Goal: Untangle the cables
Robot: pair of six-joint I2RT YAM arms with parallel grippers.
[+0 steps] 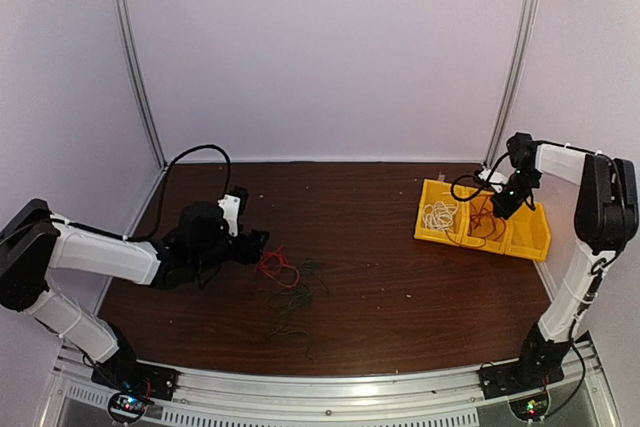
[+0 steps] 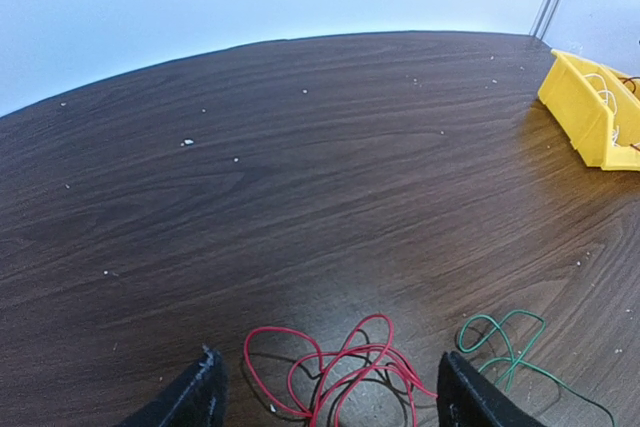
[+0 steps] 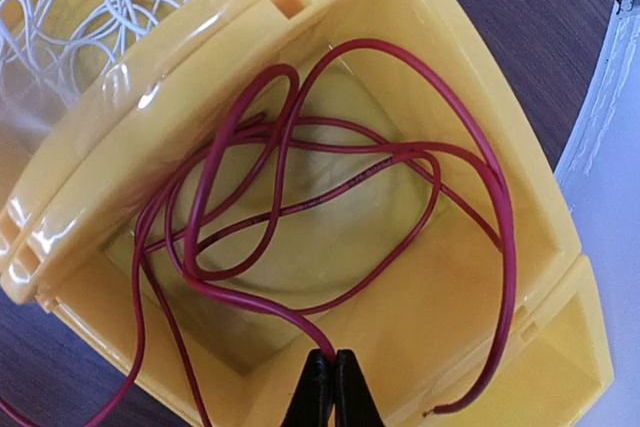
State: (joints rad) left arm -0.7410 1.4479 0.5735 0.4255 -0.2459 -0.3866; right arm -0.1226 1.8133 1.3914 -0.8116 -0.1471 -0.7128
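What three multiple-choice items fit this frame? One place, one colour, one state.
1. Where is the white cable?
A) in the yellow bin
B) on the floor
C) draped over an arm

2. In the left wrist view, which colour loops just right of the red cable on the table?
A) blue
B) green
C) orange

3. What is the right gripper doing?
A) open, holding nothing
B) shut on the white cable
C) shut on the dark red cable

Answers:
1 A, its loops lie in a bin compartment.
2 B, the green cable lies there.
3 C, the closed fingertips pinch that strand over the bin.
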